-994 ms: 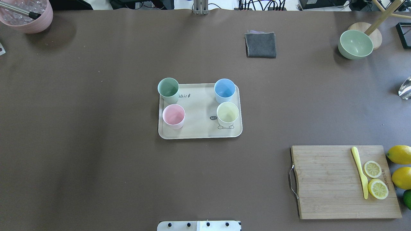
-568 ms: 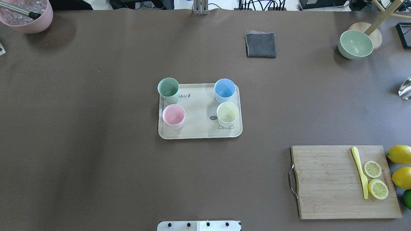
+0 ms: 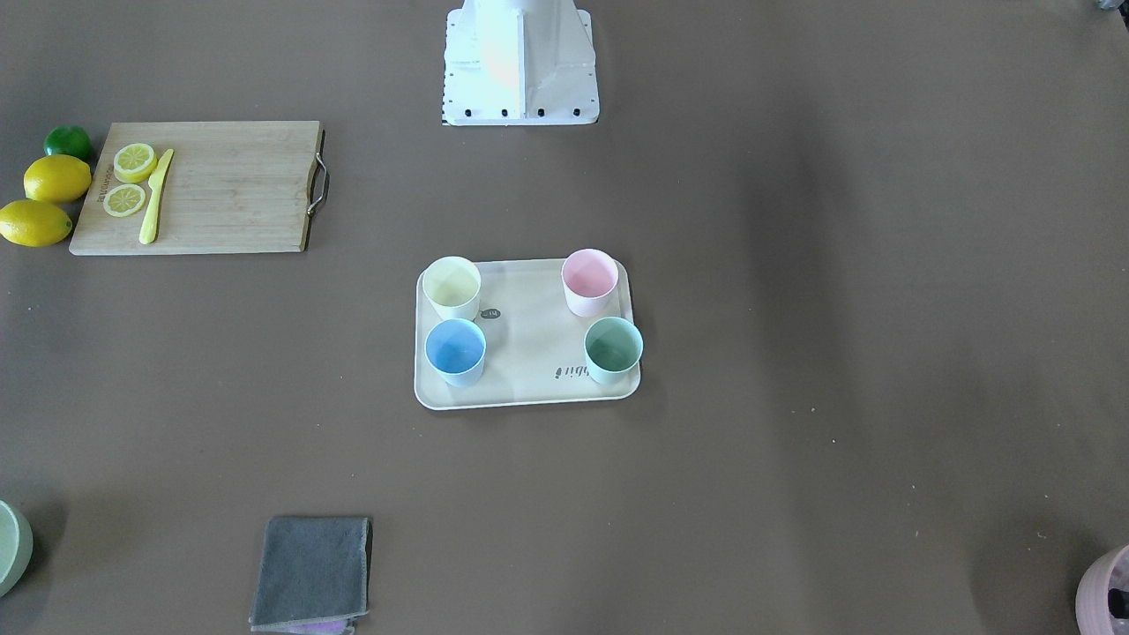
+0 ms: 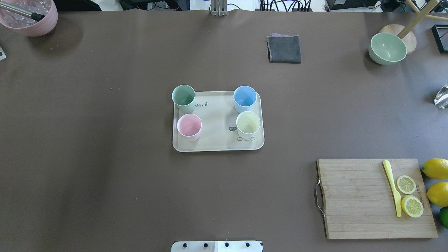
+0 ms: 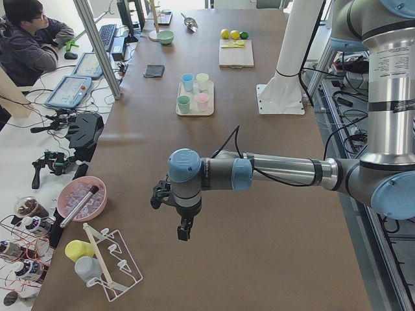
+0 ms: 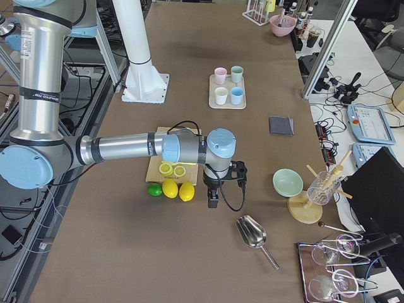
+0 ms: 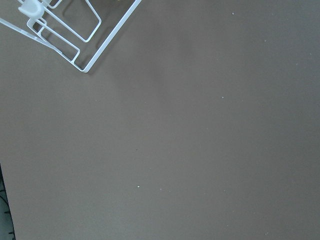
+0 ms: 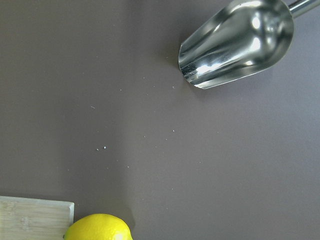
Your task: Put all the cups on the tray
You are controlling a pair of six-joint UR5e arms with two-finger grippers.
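Cups (image 4: 189, 126) on tray (image 4: 217, 119), tools (image 5: 184, 232) (image 6: 213, 201) seemingly well away

I find no change in the overhead view over the last second. Against the tray (image 4: 217, 119), the mint green cup (image 4: 183, 96), light blue cup (image 4: 245, 97), pink cup (image 4: 189, 125) and pale yellow cup (image 4: 248, 123) show no shift or tilt.

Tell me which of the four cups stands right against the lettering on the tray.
The mint green cup: it covers the start of the lettering in the tray's corner. The pink cup, blue cup and yellow cup stand away from it.
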